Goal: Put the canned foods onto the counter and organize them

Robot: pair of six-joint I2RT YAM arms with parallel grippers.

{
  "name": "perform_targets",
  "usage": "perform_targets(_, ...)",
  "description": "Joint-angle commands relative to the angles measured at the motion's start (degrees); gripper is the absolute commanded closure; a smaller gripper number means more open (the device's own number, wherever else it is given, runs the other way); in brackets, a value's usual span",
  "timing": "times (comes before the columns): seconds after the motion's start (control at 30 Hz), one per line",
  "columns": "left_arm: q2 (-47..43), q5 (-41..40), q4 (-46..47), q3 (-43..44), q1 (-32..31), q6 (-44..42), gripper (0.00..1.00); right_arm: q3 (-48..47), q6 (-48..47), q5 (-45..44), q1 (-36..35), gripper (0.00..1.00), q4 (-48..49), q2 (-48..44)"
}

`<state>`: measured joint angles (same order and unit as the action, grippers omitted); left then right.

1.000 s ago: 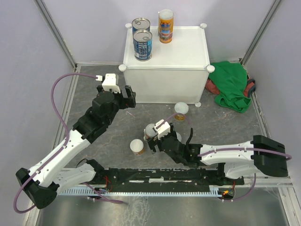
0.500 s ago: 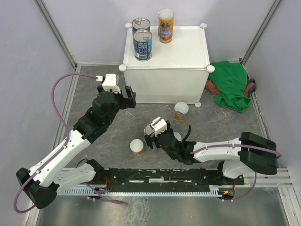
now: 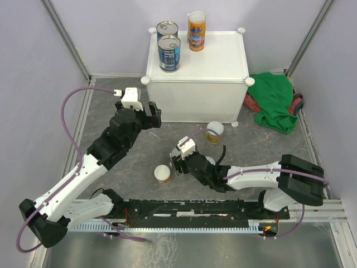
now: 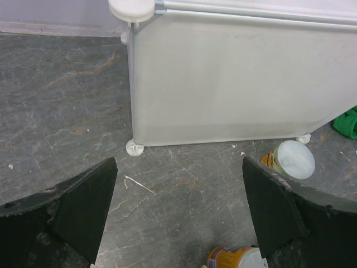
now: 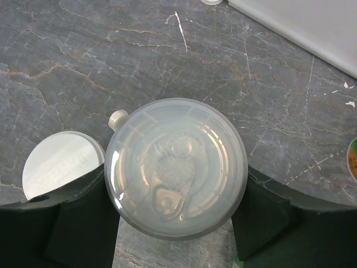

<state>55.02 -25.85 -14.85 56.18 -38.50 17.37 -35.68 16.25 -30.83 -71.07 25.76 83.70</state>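
Observation:
Two dark blue cans (image 3: 169, 53) (image 3: 167, 28) and a tall orange can (image 3: 196, 31) stand on the white counter (image 3: 217, 61). On the grey floor, my right gripper (image 5: 175, 192) is shut on an upright can with a translucent pale lid (image 5: 175, 167), its fingers pressed against both sides. In the top view that gripper (image 3: 179, 162) covers the can. A pale-lidded can (image 3: 163, 173) (image 5: 61, 162) stands just to its left, and a third one (image 3: 215, 132) (image 4: 290, 159) stands by the counter's foot. My left gripper (image 4: 178, 212) (image 3: 152, 116) hovers open before the counter's front (image 4: 240, 78), holding nothing.
A green cloth (image 3: 273, 103) lies heaped on the floor right of the counter, with something red under it. Purple walls close in the floor on three sides. A black rail (image 3: 189, 209) with the arm bases runs along the near edge.
My right gripper has moved a little left and back over the floor can and shut on it. The left arm has not moved.

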Motion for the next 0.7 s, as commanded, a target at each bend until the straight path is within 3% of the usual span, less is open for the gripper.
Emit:
perform_targets(0.0, -1.2, 0.1, 2.5, 0.5, -0.2, -0.6, 0.01, -1.8, -0.6, 2.2, 0.2, 0.61, 4.0, -2.1)
perform_targets(0.17, -1.6, 0.0, 2.1, 0.3, -0.3, -0.5, 0.01, -2.6, -1.1, 2.9, 0.2, 0.78, 1.4, -5.1)
perform_targets(0.47, -2.5, -0.1, 1.8, 0.5, -0.3, -0.7, 0.01, -5.5, -2.7, 3.4, -0.1, 0.9, -3.4, -10.3)
perform_targets(0.67, -3.1, -0.6, 1.5, 0.4, -0.3, -0.9, 0.01, -10.0, -5.2, 2.7, -1.0, 0.92, -7.9, -14.1)
